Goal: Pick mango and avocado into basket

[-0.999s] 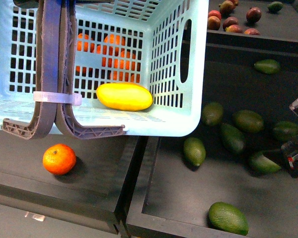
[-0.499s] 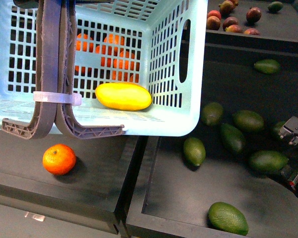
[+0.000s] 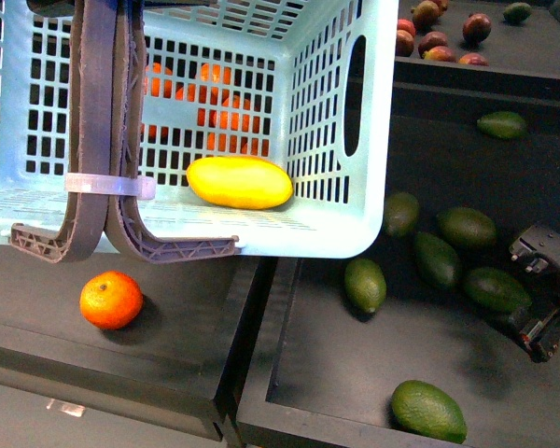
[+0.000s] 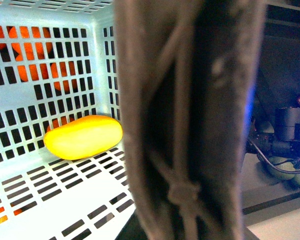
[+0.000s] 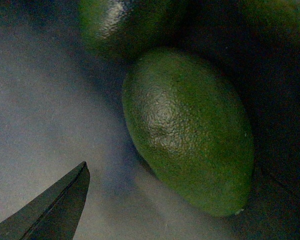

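- Front view: pale teal basket point(image 3: 355, 224) fills the upper left. Its brown handles point(image 3: 103, 131) hang over the near rim, tied w/ a white strap.
- Mango point(image 3: 240, 182), plain yellow, lies on the basket floor toward the near right corner, so that half of the job looks done.
- Oranges point(image 3: 215, 103) show through the lattice, seemingly behind the basket. One orange point(image 3: 111, 299) sits alone on the bench point(image 3: 37, 317) below it.
- Dark tray point(image 3: 336, 392) at right holds the green fruit; none is in the basket yet.
- Right gripper point(image 3: 538, 297) is at the tray's far right edge, jaws spread and holding nothing, open toward the avocado point(image 3: 493, 289) just beside it.
- Right wrist view: that avocado point(image 5: 187, 130) is close up. One dark jaw tip shows, apart from the fruit; the other jaw shows faintly at the lower right.
- Left gripper isn't seen in any view, so can't tell how its jaws stand. The handles point(image 4: 190, 120) block most of the left wrist view, w/ the mango point(image 4: 82, 136) beyond.
- Risk: the shape tapers, so an off-centre pinch could squirt the fruit sideways.
- Risk: the other avocados point(image 3: 438, 259) lie near, and a wide approach may nudge them or catch two at once.
- Risk: the basket wall stands btwn tray and basket floor, so a low carry could clip the rim and drop the fruit.
- Risk: a hard drop could hit the mango.
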